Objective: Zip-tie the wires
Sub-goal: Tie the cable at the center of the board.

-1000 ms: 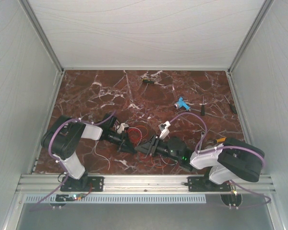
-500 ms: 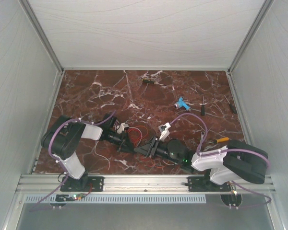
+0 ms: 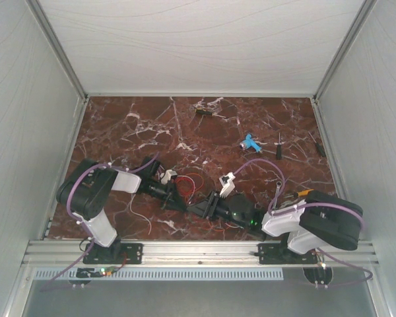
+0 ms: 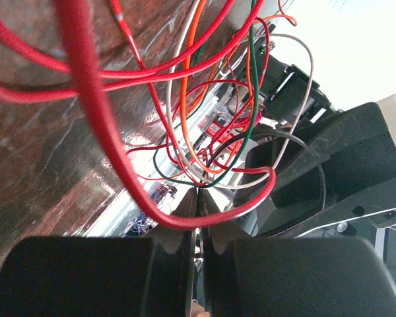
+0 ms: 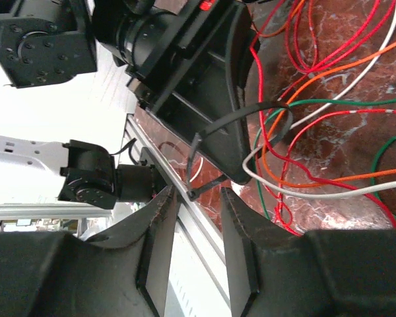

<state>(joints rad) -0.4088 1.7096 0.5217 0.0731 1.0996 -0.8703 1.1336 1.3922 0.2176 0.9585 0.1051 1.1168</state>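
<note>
Ok, status. Both arms are low over the marble table [image 3: 132, 132], tips meeting nose to nose just left of centre in the lower half of the overhead view.

Left gripper [image 4: 198, 198]: fully closed, fingers pressed flat together with only a hairline seam. The wires [image 4: 96, 99] converge right at that seam: thin red, white, orange and green strands run into the fingertips, so it looks clamped on the bundle. One thick-looking red strand loops across the front of the fingers, close to the lens. From there the rest of the tangle fans out toward the upper right of the left wrist frame. Overhead, the tangle sits on the table between the two wrists, just above the gripper tips.

Right gripper [image 5: 197, 198]: fingers parted, clear gap between them, nothing pinched. The zip tie [image 5: 237, 117] is bent into a loop around several strands in the upper middle of the right wrist frame, against the black body of the left gripper. The strap drops straight down to the gap between the right fingertips and meets another stretch of the tie there, nearer the left-hand finger in that frame. Can't tell whether it touches that finger. Can't tell either whether the loop is locked through its head.

Elsewhere on the table, well clear of the arms:
- a small blue tool [image 3: 251, 142], upper right of centre
- a black-handled screwdriver [image 3: 278, 150], just to its right
</note>
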